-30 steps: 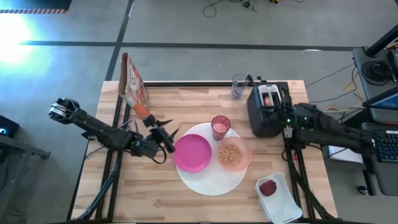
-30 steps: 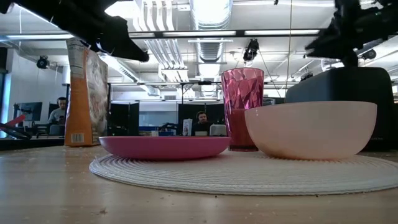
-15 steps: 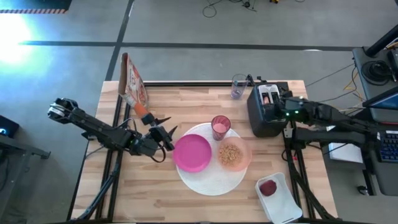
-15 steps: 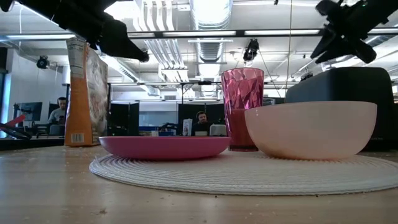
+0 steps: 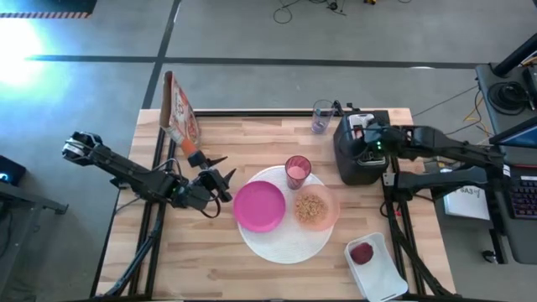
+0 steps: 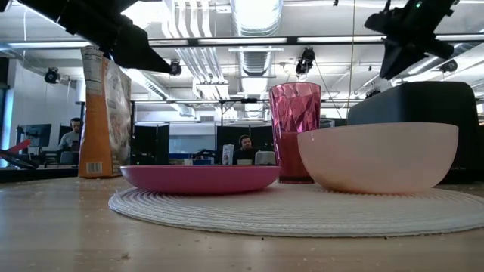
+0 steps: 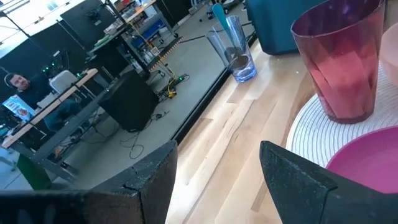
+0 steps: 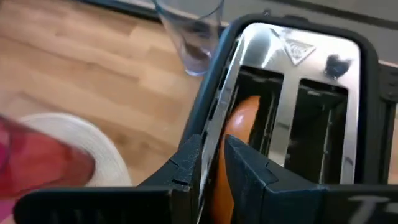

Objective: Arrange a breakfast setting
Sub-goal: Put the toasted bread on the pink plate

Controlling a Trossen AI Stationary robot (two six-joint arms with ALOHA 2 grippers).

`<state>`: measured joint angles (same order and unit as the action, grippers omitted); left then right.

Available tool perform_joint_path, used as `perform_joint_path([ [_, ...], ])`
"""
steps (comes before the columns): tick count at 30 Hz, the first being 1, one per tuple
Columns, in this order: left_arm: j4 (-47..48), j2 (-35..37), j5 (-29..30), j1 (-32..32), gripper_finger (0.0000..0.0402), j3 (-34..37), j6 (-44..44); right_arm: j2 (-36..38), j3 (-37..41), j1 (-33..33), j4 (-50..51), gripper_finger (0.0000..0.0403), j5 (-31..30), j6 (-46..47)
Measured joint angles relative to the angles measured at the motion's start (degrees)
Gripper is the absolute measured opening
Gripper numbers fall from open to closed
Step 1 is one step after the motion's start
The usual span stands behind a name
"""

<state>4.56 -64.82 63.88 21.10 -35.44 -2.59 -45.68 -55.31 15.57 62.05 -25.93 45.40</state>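
A large white round disc lies mid-table and carries a small magenta plate, a peach bowl of cereal and a pink tumbler. The bagel stands in a slot of the black toaster. My right gripper hangs over that toaster, pointing slantwise down, its fingers a narrow gap apart and clear of the toaster top in the low view. My left gripper stands open, just left of the plate and above the table. A small red fruit lies on the white tray.
A cereal box stands at the far left corner. A clear glass stands at the far edge, left of the toaster. The white tray sits at the near right corner. Bare wood lies left of the disc and along the near edge.
My right gripper has stayed over the toaster at about the same height, shifted slightly toward the table's right and far edge, and tipped its fingers downward.
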Motion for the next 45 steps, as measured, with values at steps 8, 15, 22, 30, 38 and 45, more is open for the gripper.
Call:
perform_joint_path([
  [8,0.24,0.00,-0.16,0.00,0.0213,0.72,-0.04,-1.32,-3.19,-0.04,4.19,0.0112,4.29,1.94],
  [15,0.29,0.17,-0.42,0.00,0.0213,1.11,-0.04,-3.16,-2.51,0.11,5.59,0.0166,2.78,6.88],
  [22,2.11,1.98,-0.42,0.00,0.0213,1.14,-0.07,-7.41,-2.52,0.09,7.45,0.0154,-2.03,7.99],
  [30,3.50,3.06,-0.44,0.00,0.0213,1.14,-0.68,-9.97,-2.60,0.59,8.13,0.0139,-4.11,7.66],
  [38,3.82,3.06,-0.52,0.00,0.0213,1.91,-2.14,-11.42,-2.66,0.57,8.01,0.0135,-4.50,7.35],
  [45,3.80,3.16,-0.57,0.00,0.0213,3.03,-3.58,-11.40,-2.69,0.57,8.97,0.0128,-4.44,7.71],
])
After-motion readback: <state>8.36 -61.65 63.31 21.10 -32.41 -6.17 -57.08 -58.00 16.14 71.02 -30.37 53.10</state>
